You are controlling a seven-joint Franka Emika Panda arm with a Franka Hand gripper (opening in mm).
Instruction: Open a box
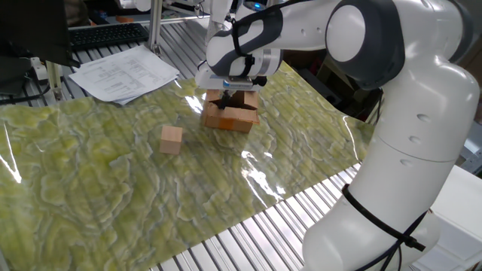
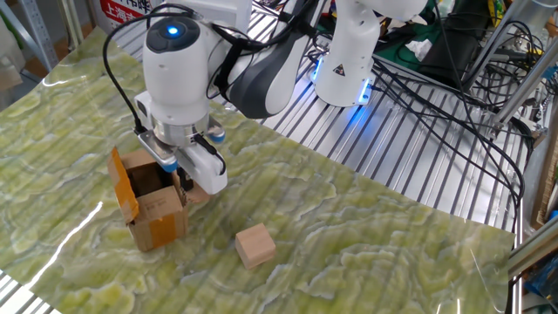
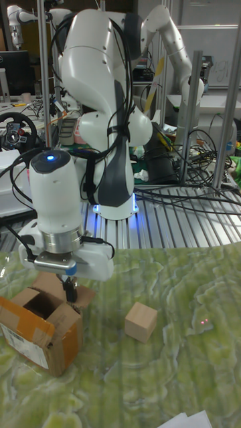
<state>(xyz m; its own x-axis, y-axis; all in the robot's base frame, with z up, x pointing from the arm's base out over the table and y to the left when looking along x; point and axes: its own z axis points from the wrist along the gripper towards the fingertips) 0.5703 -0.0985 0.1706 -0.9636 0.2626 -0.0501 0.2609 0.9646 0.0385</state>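
The box [image 1: 230,114] is a small brown carton with an orange tape band, standing on the green patterned mat. Its top is open: in the other fixed view the box [image 2: 153,208] has one flap upright on the left and another folded out to the right. My gripper [image 2: 179,180] points straight down over the right-hand rim, its dark fingers close together at the hinge of the folded-out flap. In the tall fixed view the gripper [image 3: 70,289] touches the rim of the box [image 3: 43,328]. I see nothing between the fingers. In one fixed view the gripper [image 1: 232,95] hides part of the opening.
A plain light wooden cube [image 1: 171,139] lies on the mat apart from the carton, also seen as the cube [image 2: 255,245] near the front. Papers [image 1: 124,74] and a keyboard [image 1: 105,34] lie beyond the mat. A second robot's base [image 2: 349,61] and cables [image 2: 436,96] stand behind.
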